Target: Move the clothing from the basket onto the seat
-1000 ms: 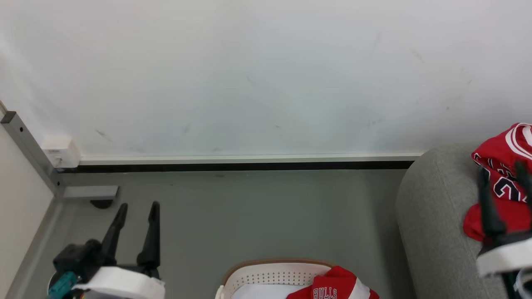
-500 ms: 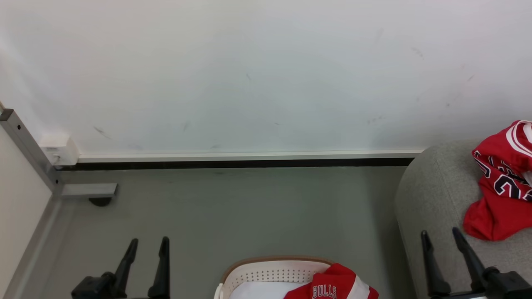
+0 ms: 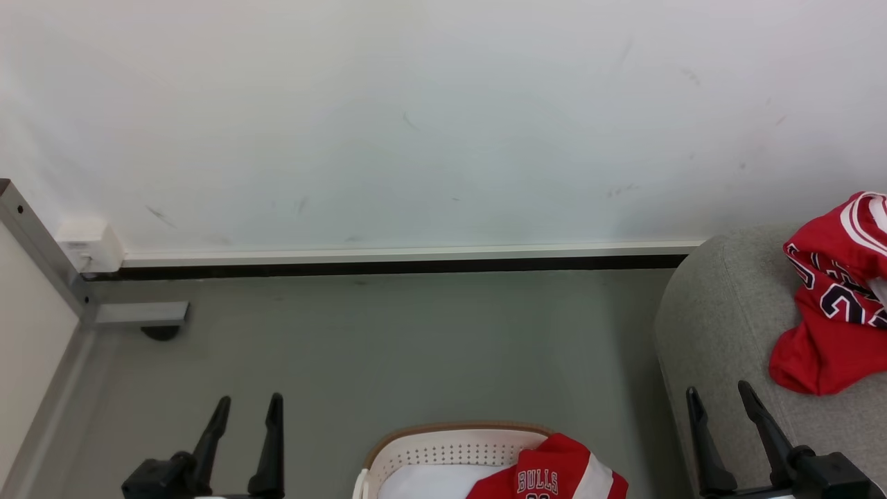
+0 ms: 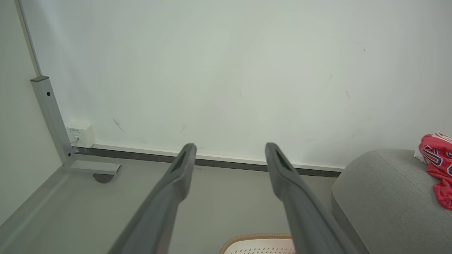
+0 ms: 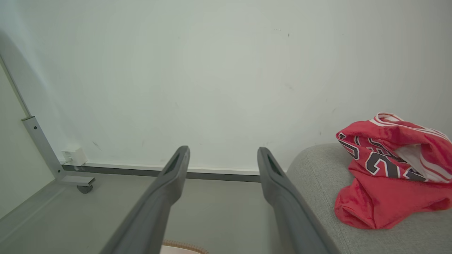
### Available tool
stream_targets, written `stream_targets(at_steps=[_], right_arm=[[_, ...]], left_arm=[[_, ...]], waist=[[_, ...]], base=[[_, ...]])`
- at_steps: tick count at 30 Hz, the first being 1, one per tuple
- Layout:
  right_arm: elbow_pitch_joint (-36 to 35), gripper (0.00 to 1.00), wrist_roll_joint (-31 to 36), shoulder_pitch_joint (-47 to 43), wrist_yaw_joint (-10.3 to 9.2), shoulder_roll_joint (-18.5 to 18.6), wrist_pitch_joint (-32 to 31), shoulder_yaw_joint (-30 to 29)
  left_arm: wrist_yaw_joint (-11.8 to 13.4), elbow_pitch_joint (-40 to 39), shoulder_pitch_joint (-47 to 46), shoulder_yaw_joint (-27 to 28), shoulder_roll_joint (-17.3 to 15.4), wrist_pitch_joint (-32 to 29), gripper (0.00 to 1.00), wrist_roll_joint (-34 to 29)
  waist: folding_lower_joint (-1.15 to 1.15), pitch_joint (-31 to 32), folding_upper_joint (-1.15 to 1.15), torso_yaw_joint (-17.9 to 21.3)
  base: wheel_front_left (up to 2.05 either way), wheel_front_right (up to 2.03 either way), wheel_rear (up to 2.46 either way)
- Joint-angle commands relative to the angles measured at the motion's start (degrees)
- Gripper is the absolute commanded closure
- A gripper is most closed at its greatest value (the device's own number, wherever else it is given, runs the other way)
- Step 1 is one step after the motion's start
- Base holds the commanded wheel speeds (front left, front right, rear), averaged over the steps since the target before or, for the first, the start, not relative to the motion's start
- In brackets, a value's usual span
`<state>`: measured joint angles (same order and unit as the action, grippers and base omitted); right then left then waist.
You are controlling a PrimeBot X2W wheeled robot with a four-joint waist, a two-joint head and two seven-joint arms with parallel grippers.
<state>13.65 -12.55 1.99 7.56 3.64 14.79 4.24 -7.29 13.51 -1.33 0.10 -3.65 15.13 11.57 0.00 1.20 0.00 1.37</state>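
Note:
A red garment with black-and-white numbers (image 3: 831, 319) (image 5: 388, 176) (image 4: 436, 165) lies crumpled on the light grey seat (image 3: 721, 333) (image 5: 317, 169) (image 4: 381, 190) at the right. A second red garment lettered "BULLS" (image 3: 547, 478) hangs over the right rim of the cream basket (image 3: 443, 450) (image 4: 257, 247) at the bottom centre. My left gripper (image 3: 248, 403) (image 4: 229, 148) is open over the floor, left of the basket, holding nothing. My right gripper (image 3: 717, 391) (image 5: 222, 151) stands open and empty at the seat's left edge, below and left of the numbered garment.
A white wall (image 3: 416, 125) with a dark skirting strip (image 3: 388, 265) runs across the back. A grey metal post with a foot and caster (image 3: 132, 315) and a white wall box (image 3: 86, 246) stand at the left corner. Grey floor (image 3: 416, 346) lies between the post and the seat.
Both arms have drawn back toward the bottom edge of the head view. My right gripper has come off the numbered garment, which stays on the seat. The camera has tilted slightly.

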Motion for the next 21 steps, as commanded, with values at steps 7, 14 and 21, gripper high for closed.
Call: stream_targets(at_steps=[7,14,21], right_arm=[[0.39,0.0,0.58,0.66,-0.14,-0.37,0.39,0.17],[0.42,0.0,0.23,1.24,-0.15,-0.58,0.39,-0.1],[0.49,0.0,0.71,1.08,-0.15,-0.52,0.27,-1.45]], left_arm=[[-0.17,0.22,-0.83,0.14,0.26,0.02,0.0,-0.57],[-0.19,0.45,-1.38,-1.05,-0.13,0.02,0.0,0.13],[-0.2,0.39,-1.96,-2.64,-0.56,0.02,0.0,1.13]], waist=[[0.0,-0.43,0.0,0.23],[0.0,-0.89,0.0,0.87],[0.0,-2.51,0.0,3.44]], base=[[0.0,0.0,0.0],[0.0,0.0,0.0],[0.0,0.0,0.0]])
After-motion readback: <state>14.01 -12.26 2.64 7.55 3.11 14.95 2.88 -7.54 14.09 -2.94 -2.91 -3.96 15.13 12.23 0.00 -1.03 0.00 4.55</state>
